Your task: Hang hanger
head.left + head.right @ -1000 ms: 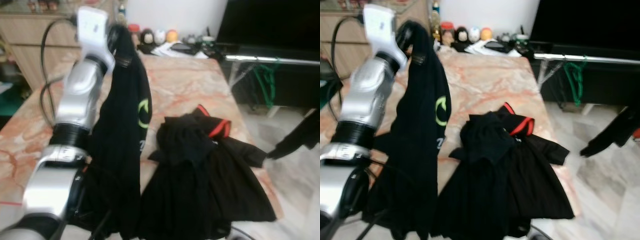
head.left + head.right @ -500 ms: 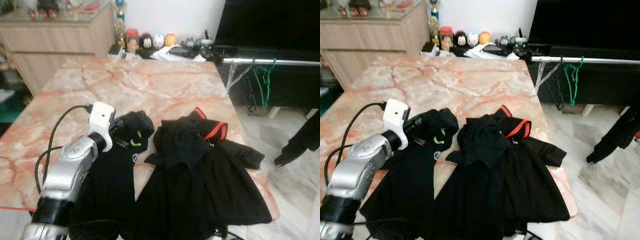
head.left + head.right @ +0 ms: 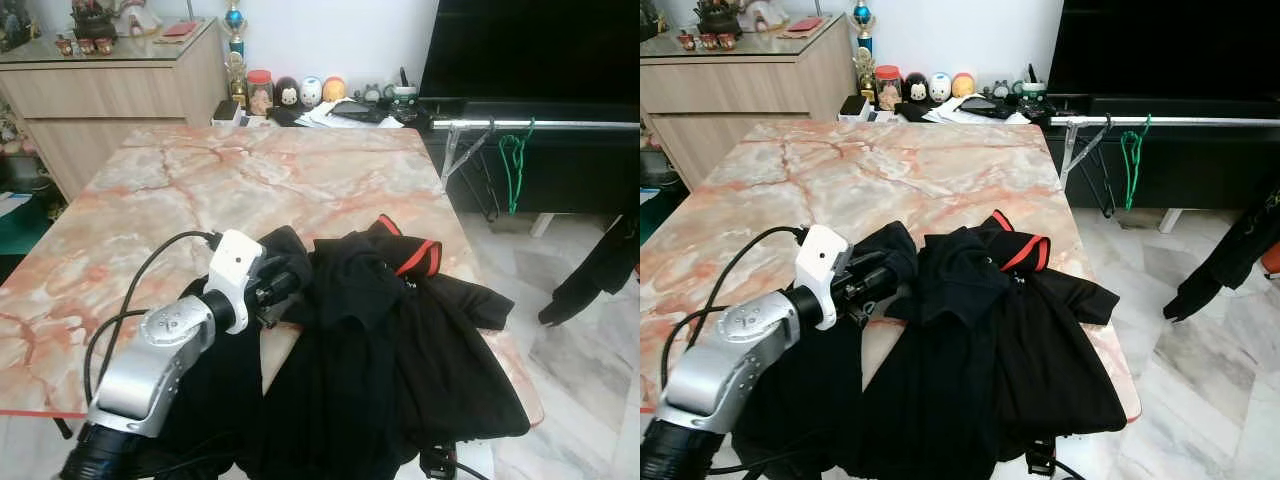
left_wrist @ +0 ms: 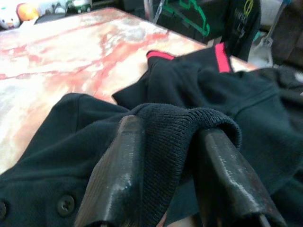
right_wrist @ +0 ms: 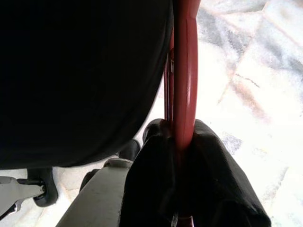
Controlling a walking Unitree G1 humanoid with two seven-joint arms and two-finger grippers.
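We see the left claw [image 4: 165, 156] pinching a fold of black shirt [image 4: 61, 142] well above the marble worktop [image 3: 200, 180], beside a second black shirt with red collar [image 3: 415, 255]. The right claw [image 5: 182, 161] clamps a red hanger [image 5: 185, 71] above the tiled floor [image 5: 255, 85]. A green hanger [image 3: 516, 160] hangs on the rail [image 3: 560, 125] beyond the worktop.
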